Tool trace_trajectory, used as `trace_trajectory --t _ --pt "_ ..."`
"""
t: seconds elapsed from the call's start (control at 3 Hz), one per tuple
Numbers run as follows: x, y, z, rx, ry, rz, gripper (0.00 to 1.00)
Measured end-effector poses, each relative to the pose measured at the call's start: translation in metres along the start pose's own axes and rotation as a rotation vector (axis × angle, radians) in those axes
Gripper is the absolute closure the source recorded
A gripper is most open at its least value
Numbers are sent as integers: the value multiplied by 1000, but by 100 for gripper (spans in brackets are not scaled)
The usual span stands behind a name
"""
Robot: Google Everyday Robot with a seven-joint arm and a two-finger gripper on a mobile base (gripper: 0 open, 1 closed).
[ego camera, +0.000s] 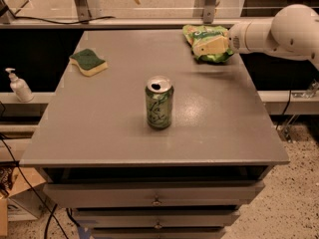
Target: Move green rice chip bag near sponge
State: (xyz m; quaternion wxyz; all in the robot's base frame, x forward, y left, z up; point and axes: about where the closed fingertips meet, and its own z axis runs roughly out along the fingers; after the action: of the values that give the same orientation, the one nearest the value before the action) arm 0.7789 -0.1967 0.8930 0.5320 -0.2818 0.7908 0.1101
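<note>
The green rice chip bag (205,33) lies wrinkled at the far right corner of the grey table (114,128). My gripper (210,46) reaches in from the right on a white arm and sits over the bag's near side, covering part of it. The sponge (88,62), dark green on top with a pale yellow base, lies at the far left of the table, well apart from the bag.
A green drink can (159,102) stands upright in the middle of the table, opened. A white pump bottle (19,85) stands on a ledge left of the table. Drawers sit below the front edge. A metal rail runs behind the table.
</note>
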Motion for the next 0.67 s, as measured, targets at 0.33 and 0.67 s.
trace_trajectory --t 0.33,0.67 --pt "9 -18 11 23 -20 56 0" --pt "19 -26 21 26 -18 91 16"
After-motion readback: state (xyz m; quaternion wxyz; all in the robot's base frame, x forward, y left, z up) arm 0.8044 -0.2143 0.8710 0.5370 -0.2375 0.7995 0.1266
